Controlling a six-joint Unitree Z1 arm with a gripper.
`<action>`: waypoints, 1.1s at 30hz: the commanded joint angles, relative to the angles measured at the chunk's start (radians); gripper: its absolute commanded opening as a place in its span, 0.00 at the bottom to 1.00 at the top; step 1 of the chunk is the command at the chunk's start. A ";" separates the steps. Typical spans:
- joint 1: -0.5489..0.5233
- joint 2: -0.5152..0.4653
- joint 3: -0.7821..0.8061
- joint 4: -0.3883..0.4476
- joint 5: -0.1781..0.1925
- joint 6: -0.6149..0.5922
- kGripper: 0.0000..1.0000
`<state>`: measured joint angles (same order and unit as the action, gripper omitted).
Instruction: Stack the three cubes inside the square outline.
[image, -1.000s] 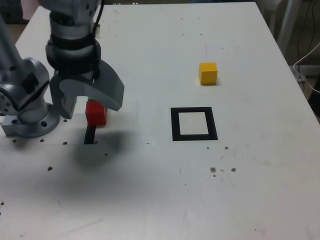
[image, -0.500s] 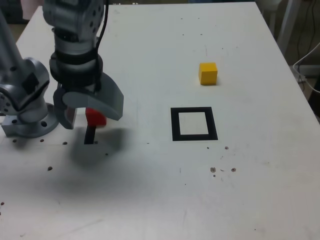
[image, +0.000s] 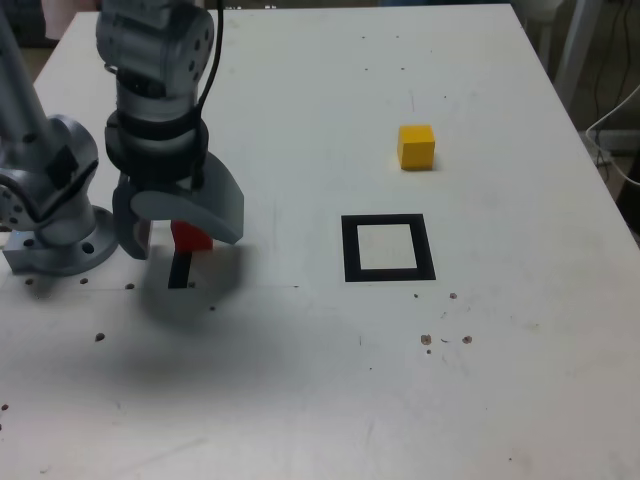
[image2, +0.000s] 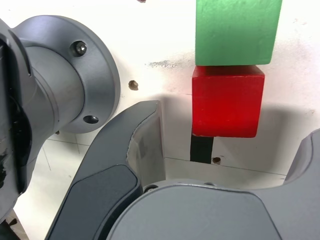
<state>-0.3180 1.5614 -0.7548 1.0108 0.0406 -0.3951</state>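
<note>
Three small solid-coloured cubes are found in the two views together. A small red cube (image: 191, 236) is seen at the exterior view's left, low on the white table (image: 330, 380), and it is mostly covered by the grey two-fingered gripper (image: 178, 232) of the arm. In the wrist view the same red cube (image2: 228, 101) lies between the two grey fingers (image2: 131, 150), which stand wide apart on either side of it and are not touching it; the jaws are therefore wide and hold nothing. A small green cube (image2: 236, 31) is placed directly against one face of the red cube, so that the two are touching in a line. In the exterior view the green cube is hidden behind the gripper. A short straight black strip (image: 180, 271) is seen on the table just near of the red cube, and in the wrist view this strip (image2: 202, 149) comes out from under the red cube's edge.

A small yellow cube (image: 416, 146) stands alone at the far right of the table, well apart from the gripper. The thick black square outline with a white centre (image: 387, 248) lies flat between the gripper and the yellow cube, nearer to the camera than the yellow cube, and it holds no cube. The round grey base of the arm (image: 50, 215) is fixed at the left edge of the table.
</note>
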 joint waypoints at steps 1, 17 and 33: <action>0.002 0.019 -0.009 -0.007 0.008 0.000 0.91; 0.041 0.077 -0.007 -0.030 0.033 0.025 0.82; 0.088 0.113 -0.005 -0.029 0.023 0.086 0.59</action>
<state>-0.2384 1.6642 -0.7610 0.9754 0.0679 -0.3192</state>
